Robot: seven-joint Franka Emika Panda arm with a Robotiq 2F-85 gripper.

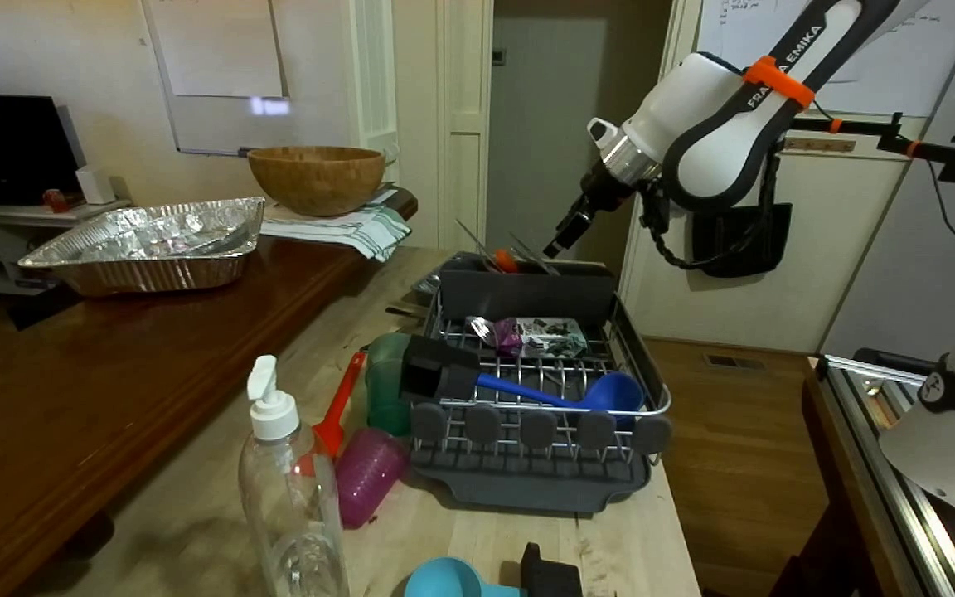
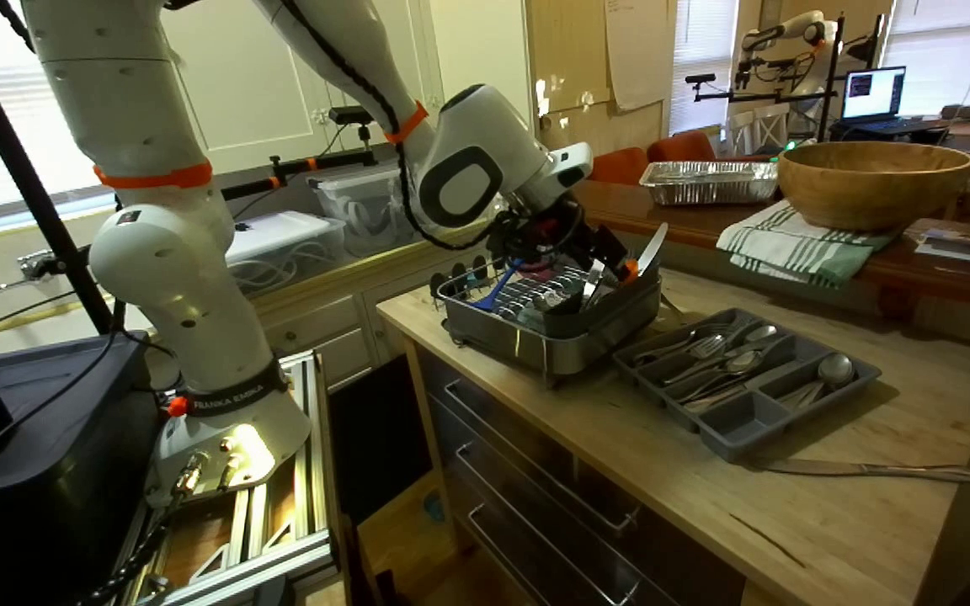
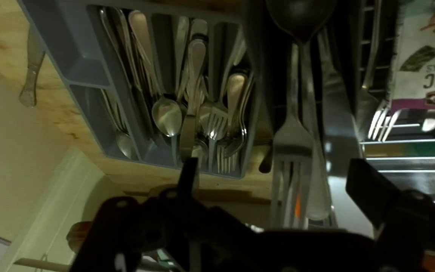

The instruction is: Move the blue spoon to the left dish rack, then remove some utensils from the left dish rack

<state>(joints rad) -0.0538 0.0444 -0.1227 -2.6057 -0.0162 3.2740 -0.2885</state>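
My gripper stands with its jaws spread wide just above the holder; my wrist view shows a fork and a knife between the jaws. Both lean in that holder, at one end of the rack. The blue spoon lies across the rack near the opposite end. I see a packet between the blue spoon and the holder. Just outside the rack, on the holder's side, is a tray of cutlery. Beside the rack are a purple cup and red utensil, near a pump bottle.
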